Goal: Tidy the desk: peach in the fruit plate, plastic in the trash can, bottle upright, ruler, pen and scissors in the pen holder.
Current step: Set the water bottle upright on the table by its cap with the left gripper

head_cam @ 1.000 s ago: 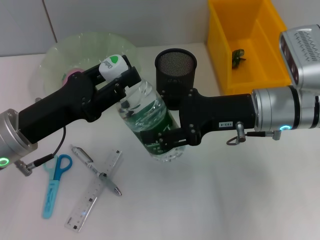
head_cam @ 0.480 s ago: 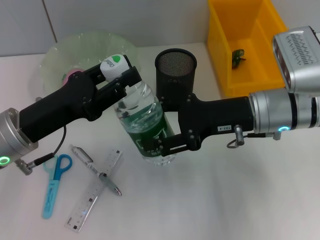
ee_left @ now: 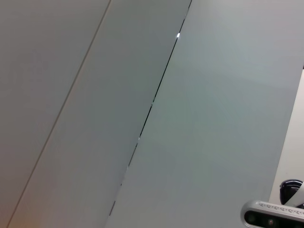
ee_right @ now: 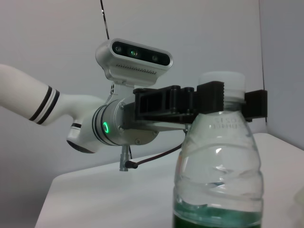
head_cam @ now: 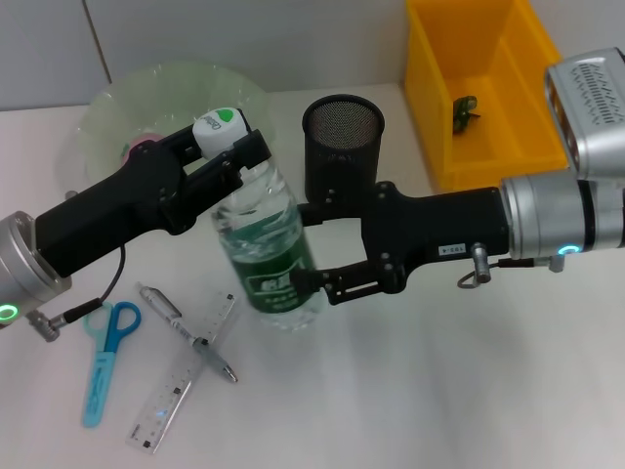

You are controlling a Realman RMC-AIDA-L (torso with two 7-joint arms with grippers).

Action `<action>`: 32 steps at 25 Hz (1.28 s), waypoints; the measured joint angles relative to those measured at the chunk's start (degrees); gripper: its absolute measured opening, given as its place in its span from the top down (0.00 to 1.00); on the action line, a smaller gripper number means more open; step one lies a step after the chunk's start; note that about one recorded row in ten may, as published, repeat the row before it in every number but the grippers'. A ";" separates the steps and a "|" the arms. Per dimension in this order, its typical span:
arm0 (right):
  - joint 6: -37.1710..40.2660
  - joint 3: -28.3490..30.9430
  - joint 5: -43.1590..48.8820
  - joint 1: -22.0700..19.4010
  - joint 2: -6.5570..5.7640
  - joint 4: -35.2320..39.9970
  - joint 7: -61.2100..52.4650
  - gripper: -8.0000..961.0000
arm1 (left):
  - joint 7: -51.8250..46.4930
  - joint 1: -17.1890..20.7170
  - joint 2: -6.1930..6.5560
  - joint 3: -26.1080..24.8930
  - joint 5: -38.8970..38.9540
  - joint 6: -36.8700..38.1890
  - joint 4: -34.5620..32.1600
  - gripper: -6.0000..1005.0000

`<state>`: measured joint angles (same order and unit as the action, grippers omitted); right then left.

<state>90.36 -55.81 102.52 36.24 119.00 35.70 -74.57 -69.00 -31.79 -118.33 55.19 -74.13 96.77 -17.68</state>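
peach (head_cam: 146, 149) mostly hidden, scissors (head_cam: 105, 357) partly covered

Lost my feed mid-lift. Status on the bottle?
Left gripper clamped at the cap, right gripper open, backing away from the label. Bottle near upright. Pen holder close behind.

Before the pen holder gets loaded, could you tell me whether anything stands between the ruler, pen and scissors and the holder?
Yes. The bottle, gripped by the left gripper, stands between the pen holder and the ruler, pen and scissors.
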 joint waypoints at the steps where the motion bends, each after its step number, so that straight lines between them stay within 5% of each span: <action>1: 0.10 0.00 0.01 -0.29 0.00 0.49 -0.27 0.14 | 0.00 0.00 0.00 0.00 0.00 0.00 0.00 0.52; 11: -0.17 1.57 -0.07 -5.93 0.00 7.58 -3.29 0.14 | 2.00 3.56 0.38 -1.57 0.38 -3.93 -3.35 0.52; 17: -0.53 6.44 0.03 -7.52 -0.06 7.89 -3.39 0.14 | 9.83 7.08 0.23 -8.40 0.43 -8.97 -4.34 0.51; 32: -3.08 6.66 0.07 -8.03 -0.15 7.52 -6.36 0.14 | 23.01 6.79 -0.23 -15.11 0.69 -17.35 -2.16 0.51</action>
<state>87.28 -49.15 102.59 28.21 118.85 43.22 -80.94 -45.99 -25.00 -118.56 40.09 -73.44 79.42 -19.83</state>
